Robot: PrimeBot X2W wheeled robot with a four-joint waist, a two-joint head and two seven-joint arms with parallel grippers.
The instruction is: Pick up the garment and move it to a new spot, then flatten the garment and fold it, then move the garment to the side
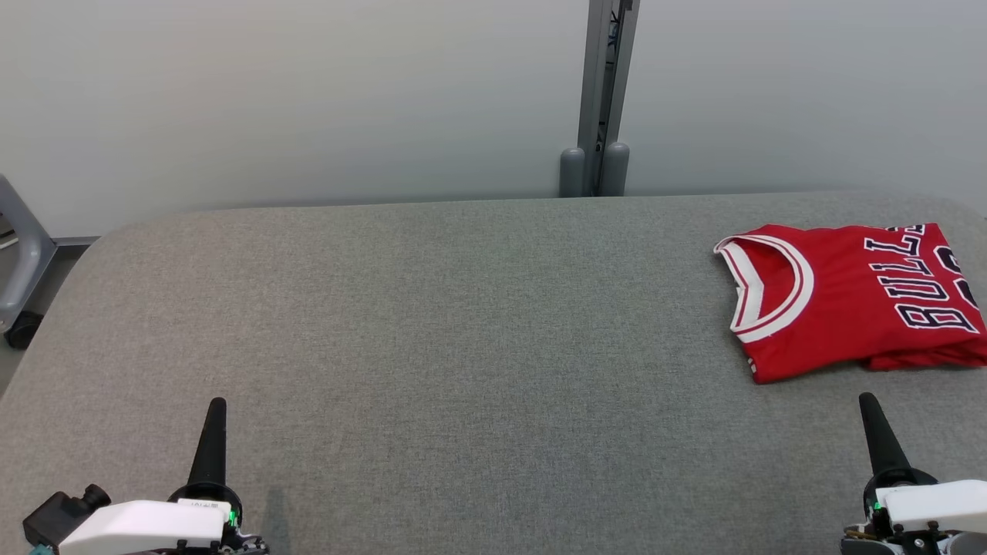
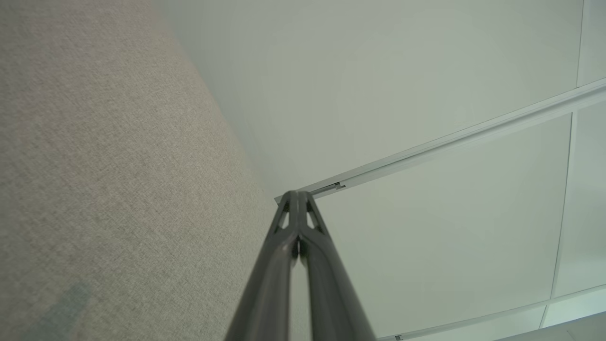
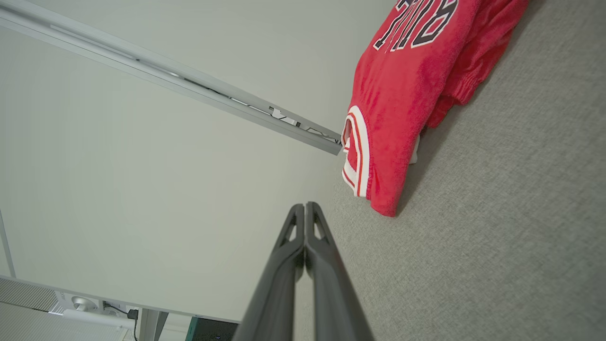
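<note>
The garment (image 1: pixel 852 297) is a red jersey with white collar trim and dark lettering, lying folded at the right side of the grey table (image 1: pixel 463 331); its right part runs past the head view's edge. In the right wrist view the garment (image 3: pixel 407 90) lies ahead of the fingers, apart from them. My right gripper (image 1: pixel 870 402) rests shut near the front right, a little short of the jersey, holding nothing. At the front left my left gripper (image 1: pixel 218 405) is shut and empty. Its fingers (image 2: pixel 297 203) press together in the left wrist view, as do the right ones (image 3: pixel 305 213).
A pale wall runs behind the table, with a grey metal post (image 1: pixel 603 100) standing at its far edge. A grey frame on a wheel (image 1: pixel 19 270) sits off the table's left side. Bare grey cloth spans the middle and left of the table.
</note>
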